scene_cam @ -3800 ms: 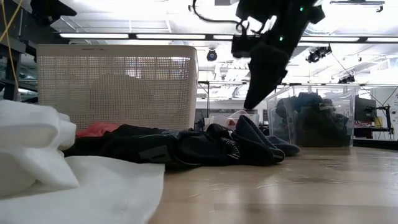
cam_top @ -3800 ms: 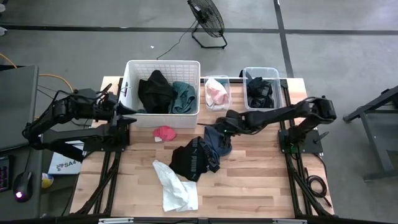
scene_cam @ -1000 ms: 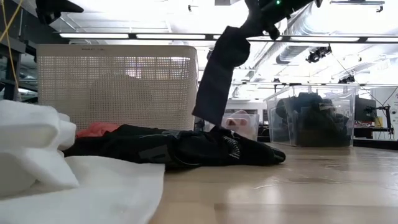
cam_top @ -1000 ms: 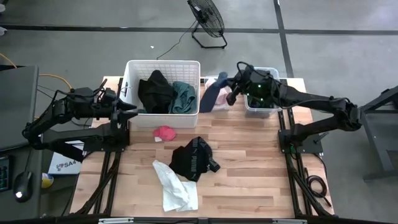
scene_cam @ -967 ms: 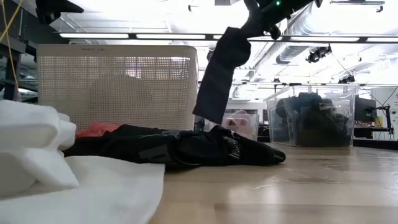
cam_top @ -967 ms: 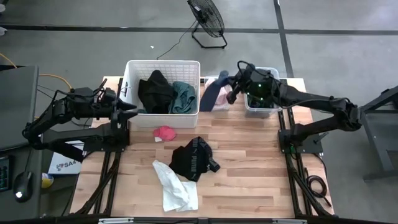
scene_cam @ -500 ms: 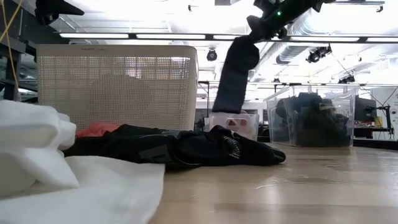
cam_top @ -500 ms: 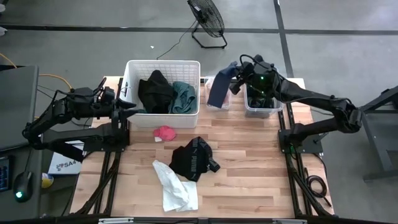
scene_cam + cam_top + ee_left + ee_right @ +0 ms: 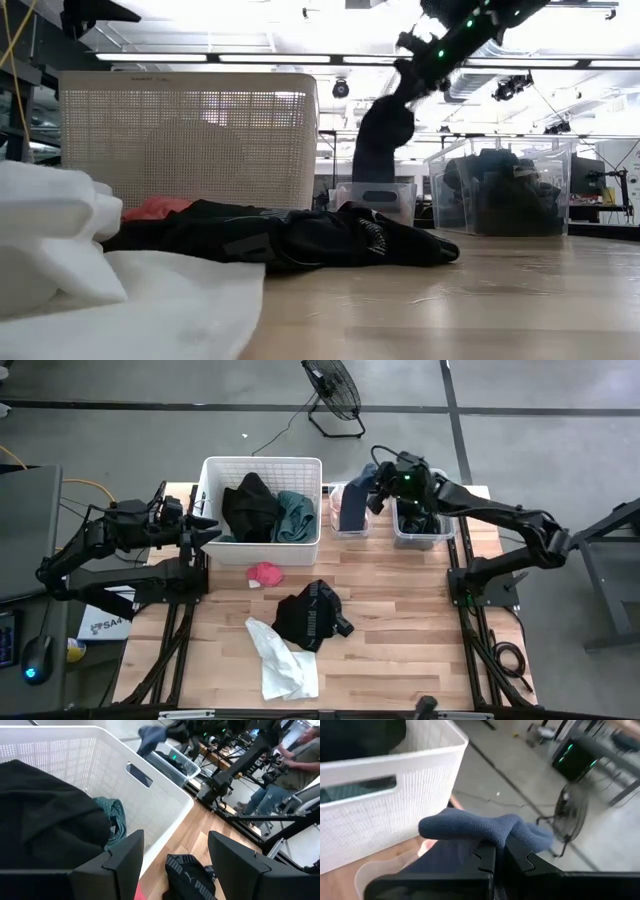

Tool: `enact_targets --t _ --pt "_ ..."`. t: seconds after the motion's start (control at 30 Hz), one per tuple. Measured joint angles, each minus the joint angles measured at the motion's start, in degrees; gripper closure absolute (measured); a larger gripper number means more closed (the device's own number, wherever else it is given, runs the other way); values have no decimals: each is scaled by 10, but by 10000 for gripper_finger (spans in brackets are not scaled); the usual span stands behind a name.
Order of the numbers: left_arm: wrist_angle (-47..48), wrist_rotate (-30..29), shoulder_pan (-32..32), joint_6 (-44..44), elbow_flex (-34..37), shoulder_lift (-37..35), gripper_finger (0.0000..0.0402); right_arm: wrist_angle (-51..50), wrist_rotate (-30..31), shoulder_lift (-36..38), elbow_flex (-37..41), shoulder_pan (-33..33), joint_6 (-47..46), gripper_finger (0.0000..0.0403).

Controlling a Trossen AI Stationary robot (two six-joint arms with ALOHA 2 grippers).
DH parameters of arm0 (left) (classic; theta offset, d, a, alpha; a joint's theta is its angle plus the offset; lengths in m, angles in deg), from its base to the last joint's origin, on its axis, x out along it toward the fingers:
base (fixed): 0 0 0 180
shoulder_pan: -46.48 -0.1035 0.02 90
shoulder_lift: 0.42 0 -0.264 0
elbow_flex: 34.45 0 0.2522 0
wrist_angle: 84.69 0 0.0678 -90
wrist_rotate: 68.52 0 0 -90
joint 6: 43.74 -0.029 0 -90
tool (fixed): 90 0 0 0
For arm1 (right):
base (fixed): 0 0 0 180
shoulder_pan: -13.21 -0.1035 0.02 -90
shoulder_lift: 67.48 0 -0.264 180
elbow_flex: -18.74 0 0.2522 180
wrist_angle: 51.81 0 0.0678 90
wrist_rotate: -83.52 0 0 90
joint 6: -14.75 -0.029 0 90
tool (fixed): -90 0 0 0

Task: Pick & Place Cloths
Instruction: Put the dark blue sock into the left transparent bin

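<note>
Hanging from the right gripper [image 9: 373,478] in the upper middle of the high view, a dark blue cloth [image 9: 352,500] drapes down over the small clear tub [image 9: 349,525] that sits between the white basket [image 9: 262,464] and the larger clear tub [image 9: 421,536]. The right wrist view shows the two fingers pressed together on a fold of the blue fabric [image 9: 485,830], with the basket wall [image 9: 385,802] just beside it. In the low view the same cloth [image 9: 375,140] dangles in the upper middle of the frame, its lower end reaching down to the small tub [image 9: 375,197].

Inside the basket lie a black garment [image 9: 250,505] and a teal-green cloth [image 9: 296,515]. The larger tub at the upper right holds dark clothing [image 9: 418,510]. On the wooden table [image 9: 400,640], a small red-pink cloth [image 9: 264,573] lies just below the basket, a black garment with white lettering [image 9: 312,615] sits near the centre, and a white cloth [image 9: 283,660] lies at the lower middle.

The left gripper [image 9: 207,532] hovers at the basket's left edge, at the left of the high view, with its fingers [image 9: 120,855] about half open and holding nothing. A floor fan [image 9: 332,390] stands beyond the table at the top of the frame.
</note>
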Motion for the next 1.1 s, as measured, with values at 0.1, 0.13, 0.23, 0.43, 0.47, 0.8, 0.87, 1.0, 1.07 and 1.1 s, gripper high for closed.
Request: enact_targets --t 0.1,0.13,0.23,0.43,0.47,0.8,0.87,1.0,1.07,1.1 --pt "0 -2 0 0 0 0 186 0 -32 -32 0 0 -19 399" --pt "0 -2 0 0 0 0 186 1 -41 -44 0 0 -25 399" --pt "0 -3 0 0 0 0 186 0 -43 -81 0 0 -57 399" --pt "0 -4 0 2 0 0 186 13 -76 -142 0 0 -110 399" --pt "0 -4 0 2 0 0 186 14 -85 -153 0 0 -119 399" --pt "-1 -4 0 3 0 0 186 15 -120 -239 0 -1 -191 399" --pt "-1 -4 0 3 0 0 186 15 -130 -251 0 -1 -200 399" --pt "0 -4 0 3 0 0 186 11 -142 -265 0 -1 -201 399" --pt "0 -4 0 3 0 0 186 11 -142 -264 0 -1 -202 395" --pt "-1 -4 0 2 0 0 186 11 -142 -262 0 -1 -202 391"
